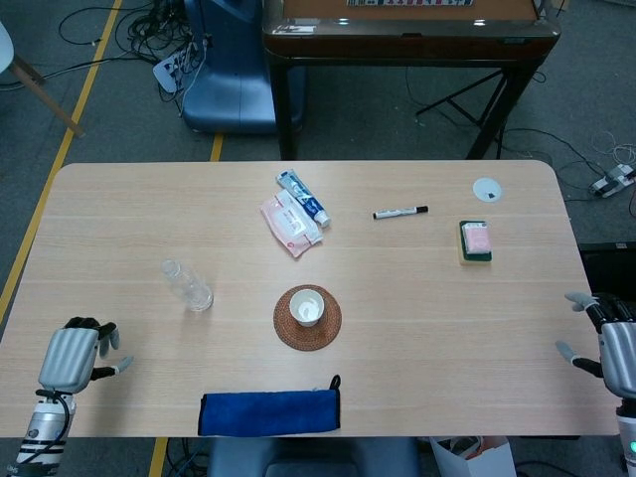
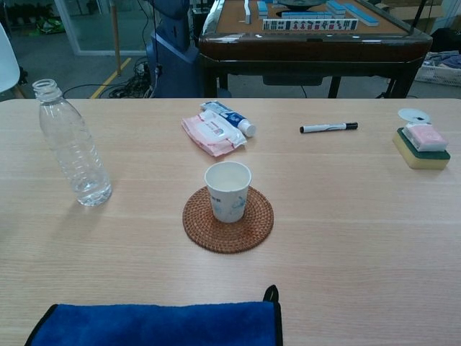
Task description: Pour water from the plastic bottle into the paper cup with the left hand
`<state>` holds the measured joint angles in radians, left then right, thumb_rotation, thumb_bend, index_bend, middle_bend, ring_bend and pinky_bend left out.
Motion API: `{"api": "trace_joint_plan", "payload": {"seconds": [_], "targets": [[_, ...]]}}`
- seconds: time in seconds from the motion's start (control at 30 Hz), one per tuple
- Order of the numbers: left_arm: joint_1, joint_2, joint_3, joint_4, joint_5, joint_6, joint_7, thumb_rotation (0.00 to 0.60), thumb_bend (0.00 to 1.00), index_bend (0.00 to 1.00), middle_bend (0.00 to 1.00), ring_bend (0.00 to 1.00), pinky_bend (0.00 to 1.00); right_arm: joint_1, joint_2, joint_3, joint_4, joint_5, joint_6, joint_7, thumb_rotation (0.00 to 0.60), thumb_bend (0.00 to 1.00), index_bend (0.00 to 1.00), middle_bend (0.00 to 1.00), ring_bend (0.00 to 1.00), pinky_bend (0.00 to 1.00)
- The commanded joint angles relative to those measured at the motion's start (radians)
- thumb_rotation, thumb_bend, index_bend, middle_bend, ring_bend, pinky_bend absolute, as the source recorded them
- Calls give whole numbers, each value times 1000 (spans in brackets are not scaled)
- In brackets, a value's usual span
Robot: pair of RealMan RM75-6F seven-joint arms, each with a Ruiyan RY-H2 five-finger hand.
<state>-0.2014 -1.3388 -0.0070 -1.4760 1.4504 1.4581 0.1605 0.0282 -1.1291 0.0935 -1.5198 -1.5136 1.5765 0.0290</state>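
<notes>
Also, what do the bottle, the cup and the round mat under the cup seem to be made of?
The bottle looks like thin clear plastic, glossy: the table shows through its ribbed wall. The cup seems to be paper, matte white with a faint blue print. The round mat looks like woven rattan or a similar fibre, brown, with coiled rings visible.

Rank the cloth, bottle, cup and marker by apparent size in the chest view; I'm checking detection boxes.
1. cloth, though nearest the camera and cut off by the frame
2. bottle
3. cup
4. marker, farthest away
</notes>
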Motion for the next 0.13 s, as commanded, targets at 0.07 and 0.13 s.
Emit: {"api": "trace_joint_plan", "payload": {"seconds": [0.07, 0.13], "targets": [[10, 3, 2, -5, -9, -7, 69, 600, 85, 662, 755, 468, 368, 0, 3, -1, 1, -3, 0, 5, 600, 83, 314, 421, 258, 411], [10, 2, -2, -8, -13, -11, 76, 600, 84, 662, 755, 468, 368, 1, 4, -1, 2, -3, -1, 8, 600, 83, 314, 421, 258, 411]]}}
